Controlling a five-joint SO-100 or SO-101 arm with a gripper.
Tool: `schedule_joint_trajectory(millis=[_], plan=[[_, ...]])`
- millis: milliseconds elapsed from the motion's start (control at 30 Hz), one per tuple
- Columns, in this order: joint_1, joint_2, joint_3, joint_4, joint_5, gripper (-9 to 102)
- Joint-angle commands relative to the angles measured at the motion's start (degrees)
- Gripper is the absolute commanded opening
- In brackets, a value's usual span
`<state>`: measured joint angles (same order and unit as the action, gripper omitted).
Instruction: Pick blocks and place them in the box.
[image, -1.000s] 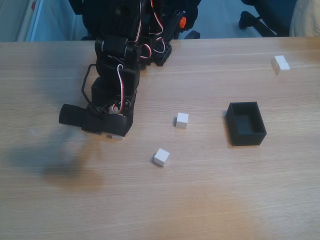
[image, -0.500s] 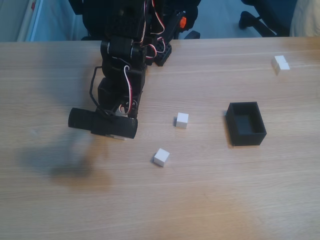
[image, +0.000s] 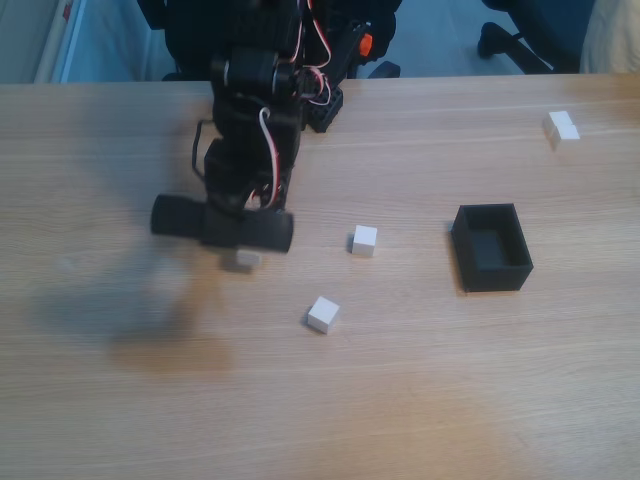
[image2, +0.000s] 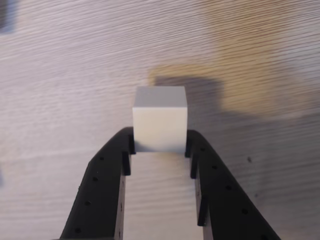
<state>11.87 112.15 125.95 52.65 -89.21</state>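
Tool (image2: 160, 147) clamps 1 block (image2: 160, 119) above counter (image: 450, 400); box (image: 491, 247) empty, 3 blocks left.

Light wood-grain desk (image: 420, 400) is filling most of the fixed view, its far edge running along the top. Soft shadows are lying across its left portion. Beyond the desk's far edge, a grey floor (image: 440, 40) is showing, with a dark chair base (image: 515, 40) standing on it near the desk's right end.

arm — bent over table | gripper (image2: 160, 145) — clamped, raised
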Motion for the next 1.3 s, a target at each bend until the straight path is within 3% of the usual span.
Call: schedule_joint_trajectory(millis=[0, 400, 733, 1267], plan=[[-2.99, 7.29, -2.11, 4.31, 0.0, 0], [-27.16, 22.5, -1.32, 14.15, 9.14, 0], [-47.46, 16.79, -11.69, 15.12, 21.88, 0], [-53.17, -2.9, -26.72, 7.47, 28.13, 2]])
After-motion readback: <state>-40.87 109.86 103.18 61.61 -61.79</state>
